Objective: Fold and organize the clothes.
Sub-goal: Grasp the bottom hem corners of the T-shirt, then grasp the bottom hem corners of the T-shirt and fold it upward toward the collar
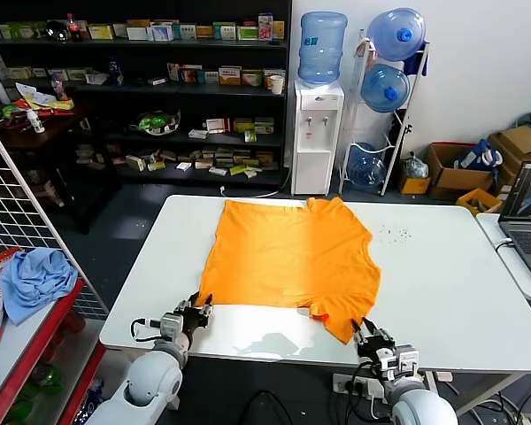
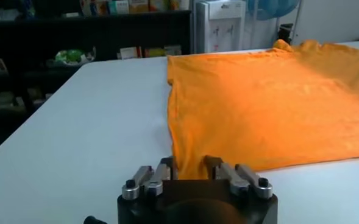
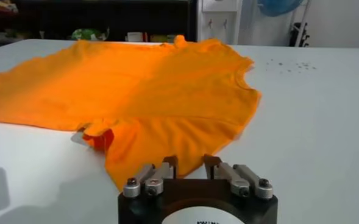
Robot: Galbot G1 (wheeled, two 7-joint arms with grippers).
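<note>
The plain bright orange soft-fabric T-shirt (image 1: 288,261) lay flat on the white counter (image 1: 442,292). The left gripper (image 1: 197,312) and right gripper (image 1: 364,333) were each closing on a near corner; light and limp, it would likely drape.

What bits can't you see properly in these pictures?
- Head view: the edge of the orange T-shirt under the left gripper and right gripper, covered by their fingers.
- Both wrist views: the fingertips, hidden by the gripper bodies and cloth.
- Head view: the shelf boxes' labels, too small to read.
</note>
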